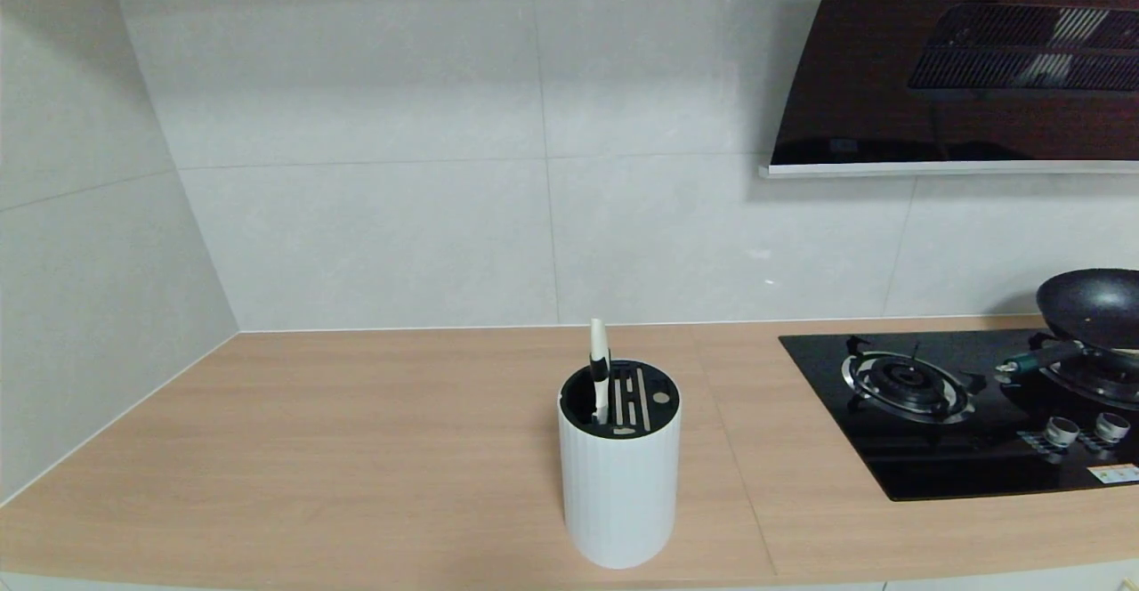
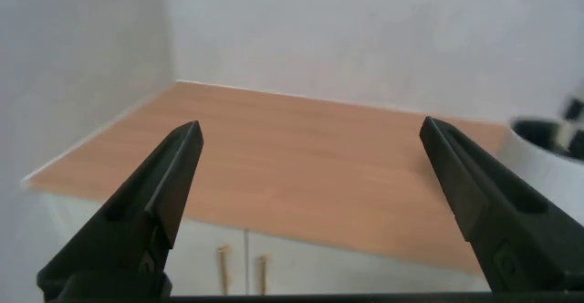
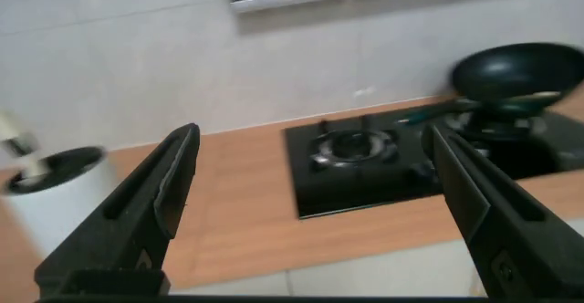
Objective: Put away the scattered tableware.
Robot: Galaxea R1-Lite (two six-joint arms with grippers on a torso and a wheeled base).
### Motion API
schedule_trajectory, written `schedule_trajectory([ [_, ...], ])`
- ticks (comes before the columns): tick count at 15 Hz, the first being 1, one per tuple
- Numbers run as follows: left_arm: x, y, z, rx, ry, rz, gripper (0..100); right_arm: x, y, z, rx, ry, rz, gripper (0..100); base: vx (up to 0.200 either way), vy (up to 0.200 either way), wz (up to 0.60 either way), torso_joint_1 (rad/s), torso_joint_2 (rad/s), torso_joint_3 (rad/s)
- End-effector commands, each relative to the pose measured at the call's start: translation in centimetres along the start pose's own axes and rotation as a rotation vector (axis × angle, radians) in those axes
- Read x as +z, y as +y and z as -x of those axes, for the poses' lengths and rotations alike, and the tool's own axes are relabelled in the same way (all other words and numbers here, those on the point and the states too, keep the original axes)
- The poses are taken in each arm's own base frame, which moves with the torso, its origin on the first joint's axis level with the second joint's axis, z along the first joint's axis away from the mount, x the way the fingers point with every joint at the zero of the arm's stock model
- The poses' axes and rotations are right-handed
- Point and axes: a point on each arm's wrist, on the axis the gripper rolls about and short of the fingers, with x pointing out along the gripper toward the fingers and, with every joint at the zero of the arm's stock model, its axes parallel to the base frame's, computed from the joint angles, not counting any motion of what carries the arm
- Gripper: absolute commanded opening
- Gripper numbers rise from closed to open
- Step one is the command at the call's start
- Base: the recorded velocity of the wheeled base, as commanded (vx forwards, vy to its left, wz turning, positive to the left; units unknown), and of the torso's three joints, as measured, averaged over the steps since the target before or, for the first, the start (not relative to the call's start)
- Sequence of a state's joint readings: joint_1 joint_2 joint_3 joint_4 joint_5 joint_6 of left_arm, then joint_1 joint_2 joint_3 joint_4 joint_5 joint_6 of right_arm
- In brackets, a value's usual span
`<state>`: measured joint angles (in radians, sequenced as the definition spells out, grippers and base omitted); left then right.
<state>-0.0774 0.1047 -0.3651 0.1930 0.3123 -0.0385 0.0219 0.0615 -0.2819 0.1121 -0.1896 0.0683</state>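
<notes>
Ribbed white cylindrical holder (image 1: 618,484) | slotted black top (image 1: 642,392) | slim utensil (image 1: 598,342) upright inside

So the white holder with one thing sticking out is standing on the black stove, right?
No. The white holder with one utensil sticking out stands on the wooden counter, beside the black stove. The head view shows it.

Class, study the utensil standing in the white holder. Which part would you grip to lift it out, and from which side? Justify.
Grip the utensil by its white handle end, above the black band, coming straight down from above. It stands nearly upright in the holder, and just that slim end clears the rim; the rest is sunk inside.
</notes>
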Motion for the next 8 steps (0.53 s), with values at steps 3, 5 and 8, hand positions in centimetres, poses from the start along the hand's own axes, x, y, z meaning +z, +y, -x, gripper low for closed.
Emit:
schedule_trajectory([
  [3, -5.8, -0.3, -0.5, 0.056, 0.081, -0.073, 100, -4.9, -0.1, -0.9, -0.036, 0.052, 0.059, 100, 0.000, 0.000, 0.00, 0.000, 0.00, 0.000],
  [5, -7.6, -0.4, -1.2, 0.042, 0.099, -0.087, 100, -6.2, -0.1, -1.4, -0.005, 0.056, 0.077, 100, 0.000, 0.000, 0.00, 0.000, 0.00, 0.000],
  [8, -7.6, -0.8, -1.4, -0.095, 0.069, -0.086, 100, -6.8, 0.2, -1.3, 0.107, 0.116, 0.086, 100, 0.000, 0.000, 0.00, 0.000, 0.00, 0.000],
])
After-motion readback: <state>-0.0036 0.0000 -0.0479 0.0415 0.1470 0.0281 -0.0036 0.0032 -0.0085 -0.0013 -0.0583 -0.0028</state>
